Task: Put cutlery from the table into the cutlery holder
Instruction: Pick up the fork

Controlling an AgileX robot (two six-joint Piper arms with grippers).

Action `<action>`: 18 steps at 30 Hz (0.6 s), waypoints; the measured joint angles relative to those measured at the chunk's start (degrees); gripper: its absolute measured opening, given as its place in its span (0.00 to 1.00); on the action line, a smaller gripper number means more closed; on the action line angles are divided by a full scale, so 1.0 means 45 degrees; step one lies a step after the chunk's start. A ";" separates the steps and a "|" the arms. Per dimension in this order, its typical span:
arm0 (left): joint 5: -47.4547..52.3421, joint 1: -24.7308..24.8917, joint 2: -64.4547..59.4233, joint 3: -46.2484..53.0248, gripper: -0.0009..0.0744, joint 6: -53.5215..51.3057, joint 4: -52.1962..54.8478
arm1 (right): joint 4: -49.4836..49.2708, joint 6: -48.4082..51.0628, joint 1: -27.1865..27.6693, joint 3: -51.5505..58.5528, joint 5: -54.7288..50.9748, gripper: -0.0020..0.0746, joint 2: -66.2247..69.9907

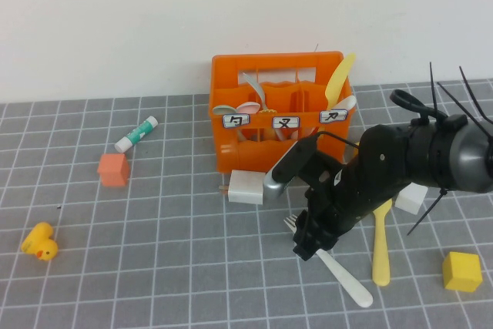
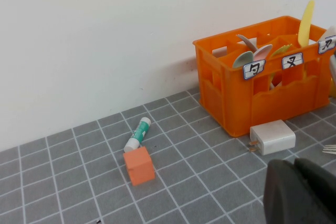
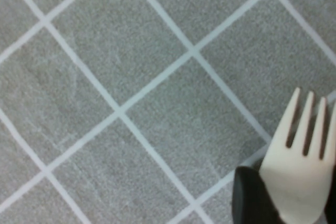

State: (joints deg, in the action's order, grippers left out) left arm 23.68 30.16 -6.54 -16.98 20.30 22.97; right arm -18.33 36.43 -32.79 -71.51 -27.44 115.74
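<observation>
Fork: white fork [image 3: 302, 145] is held just above the desk [image 1: 154, 267], before the cutlery holder [image 1: 279, 117].
Right tool [image 1: 308, 240]: I see it clenched on the fork.
Left tool [image 2: 302, 192]: raised, shut on nothing.
Risk: I judge the shallow neck pinch may pivot, tines snagging the holder's rim.

The high view looks down from a raised spot on the robot's side, facing the wall, and takes in the whole desk [image 1: 154, 267] with the cutlery holder [image 1: 281, 113] at the back. The left wrist view sits well above the desk and faces the wall at a slant; the left gripper [image 2: 302, 192] shows only as a dark shape at its edge. It shares the cutlery holder [image 2: 268, 77], the orange cube [image 2: 139, 165] and the white adapter [image 2: 273, 136] with the high view. The right wrist view looks down from very near, at the right gripper [image 3: 286, 195] by the white fork [image 3: 302, 156], which the high view [image 1: 343, 275] also shows.
</observation>
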 joint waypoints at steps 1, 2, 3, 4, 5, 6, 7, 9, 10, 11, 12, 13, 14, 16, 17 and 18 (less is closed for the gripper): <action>0.0000 0.0000 0.0000 0.0000 0.01 0.0000 0.0000 | 0.0000 0.0018 0.0000 0.0000 0.0000 0.38 0.0000; 0.0000 0.0000 0.0000 0.0000 0.01 0.0000 0.0000 | 0.0000 0.0052 0.0000 0.0000 0.0007 0.38 0.0000; 0.0000 0.0000 0.0000 0.0000 0.01 0.0000 0.0000 | 0.0000 0.0049 0.0000 0.0000 0.0007 0.38 0.0000; 0.0000 0.0000 0.0000 0.0000 0.01 0.0000 0.0000 | 0.0000 0.0049 0.0000 0.0000 0.0007 0.38 0.0000; 0.0000 0.0000 0.0000 0.0000 0.01 0.0000 0.0000 | 0.0000 0.0058 0.0000 0.0000 0.0007 0.38 0.0000; 0.0000 0.0000 0.0000 0.0000 0.01 0.0000 0.0000 | 0.0000 0.0079 0.0000 0.0000 0.0007 0.38 0.0000; 0.0000 0.0000 0.0000 0.0000 0.01 0.0000 0.0000 | 0.0000 0.0079 0.0000 0.0000 0.0007 0.38 0.0000; 0.0000 0.0000 0.0000 0.0000 0.01 0.0000 0.0000 | 0.0000 0.0108 0.0000 -0.0052 -0.0022 0.38 0.0000; 0.0000 0.0000 0.0000 0.0000 0.01 0.0000 0.0000 | 0.0000 0.0108 0.0000 -0.0110 -0.0090 0.38 0.0000; 0.0000 0.0000 0.0000 0.0000 0.01 0.0000 0.0000 | -0.0028 0.0117 0.0000 -0.0148 -0.0221 0.38 0.0000; 0.0000 0.0000 0.0000 0.0000 0.01 0.0000 0.0000 | -0.0063 0.0117 0.0000 -0.0216 -0.0423 0.37 -0.0023; 0.0000 0.0000 0.0000 0.0000 0.01 0.0000 0.0000 | -0.0119 0.0117 0.0000 -0.0320 -0.0609 0.37 -0.0065; 0.0000 0.0000 0.0000 0.0000 0.01 0.0000 0.0000 | -0.0216 0.0139 0.0000 -0.0385 -0.0793 0.37 -0.0157; 0.0000 0.0000 0.0000 0.0000 0.01 0.0000 0.0006 | -0.0508 0.0137 0.0000 -0.0572 -0.1001 0.37 -0.0498; 0.0000 0.0000 0.0000 0.0000 0.01 0.0000 0.0006 | -0.0654 0.0137 0.0000 -0.0647 -0.1009 0.37 -0.0681; 0.0000 0.0000 0.0000 0.0000 0.01 0.0000 0.0006 | -0.0828 0.0165 0.0000 -0.0762 -0.1032 0.37 -0.0943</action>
State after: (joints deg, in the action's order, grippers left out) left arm 23.68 30.16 -6.54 -16.98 20.30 23.00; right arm -22.05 37.17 -32.79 -74.94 -32.09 111.49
